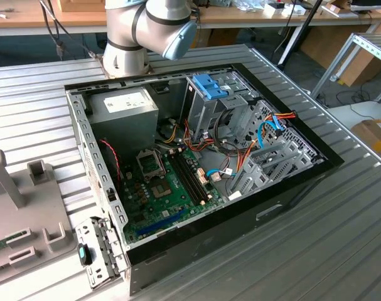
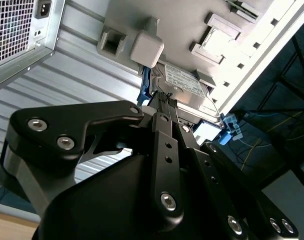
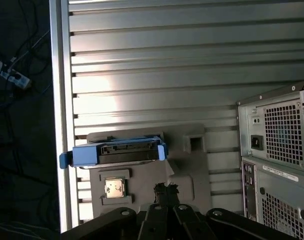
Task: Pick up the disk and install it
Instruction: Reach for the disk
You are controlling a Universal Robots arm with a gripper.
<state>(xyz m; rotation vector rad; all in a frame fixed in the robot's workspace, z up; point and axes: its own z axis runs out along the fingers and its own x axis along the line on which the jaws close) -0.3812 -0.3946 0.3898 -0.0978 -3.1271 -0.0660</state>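
The ribbed metal desk [image 1: 341,238] carries an open computer case [image 1: 240,219] that lies on its side, with the boards and cables inside uncovered. In the exterior view the arm [image 1: 146,28] stands on its base behind the case, and its grey shoulder joint bends toward that view's right and goes up out of the picture. A grey holder [image 3: 192,170] lies on the desk beside the case. The disk [image 3: 116,152] stands on its edge in a slot of this holder, with its blue rails along the sides and the blue tab reaching over the desk's edge. In both wrist views the black jaws point at the holder; their tips are pressed together with nothing between them, near the disk [image 2: 189,87] but apart from it. A small square chip [image 3: 114,187] sits in a pocket of the holder just beside the disk.
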